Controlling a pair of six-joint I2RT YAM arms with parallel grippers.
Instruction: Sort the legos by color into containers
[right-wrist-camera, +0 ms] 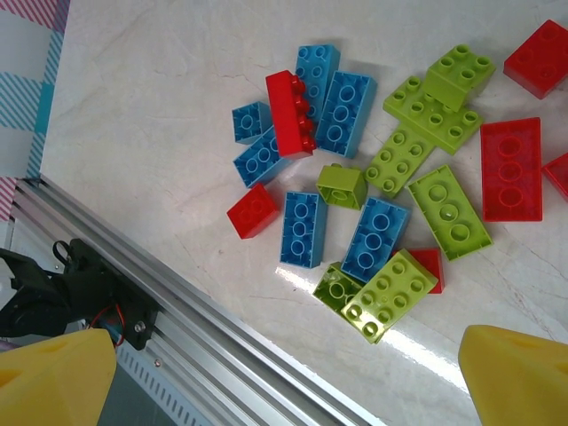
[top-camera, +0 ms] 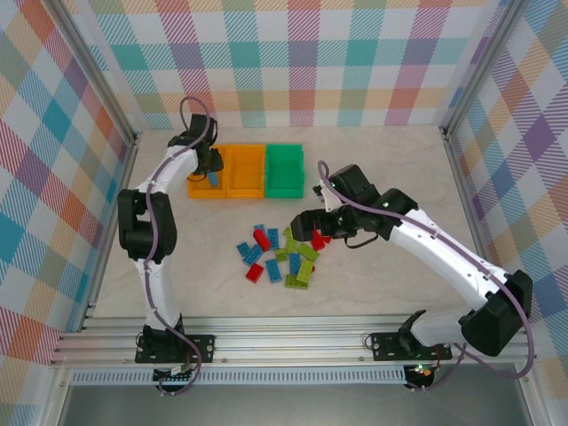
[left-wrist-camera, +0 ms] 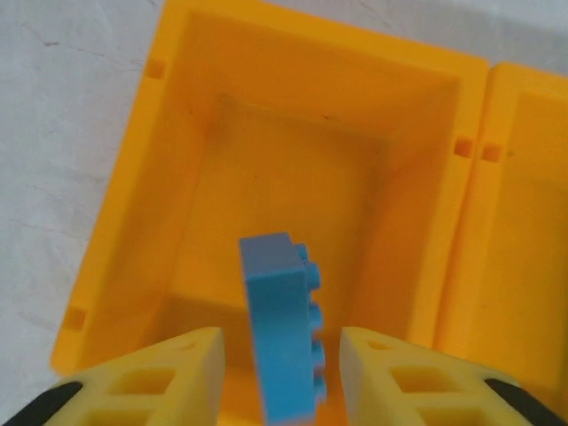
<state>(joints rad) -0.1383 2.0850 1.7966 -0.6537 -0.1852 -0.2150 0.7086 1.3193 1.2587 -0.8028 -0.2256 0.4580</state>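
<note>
The left gripper (top-camera: 211,169) (left-wrist-camera: 282,355) is hovering over the left orange bin (top-camera: 197,190) (left-wrist-camera: 133,177), the one at the 9 o'clock end of the row of three joined containers. Its yellow fingers (left-wrist-camera: 177,373) are standing narrowly parted, with a blue brick (top-camera: 214,178) (left-wrist-camera: 282,328) on edge between them. A sliver of gap is showing on either side of the brick, and its studs are facing 3 o'clock in the left wrist view. The middle orange bin (top-camera: 244,170) (left-wrist-camera: 524,222) is sitting beside it, and the green bin (top-camera: 284,169) is closing the row at 3 o'clock.

The right gripper (top-camera: 303,225) (right-wrist-camera: 288,382) is hanging spread wide and holding nothing above the pile of loose legos (top-camera: 284,253) (right-wrist-camera: 373,177). These red, blue and lime green bricks are lying on the table (top-camera: 399,160) at about 5 o'clock from the bins. In the right wrist view, one red brick (right-wrist-camera: 291,114) is resting on its side against two blue ones.
</note>
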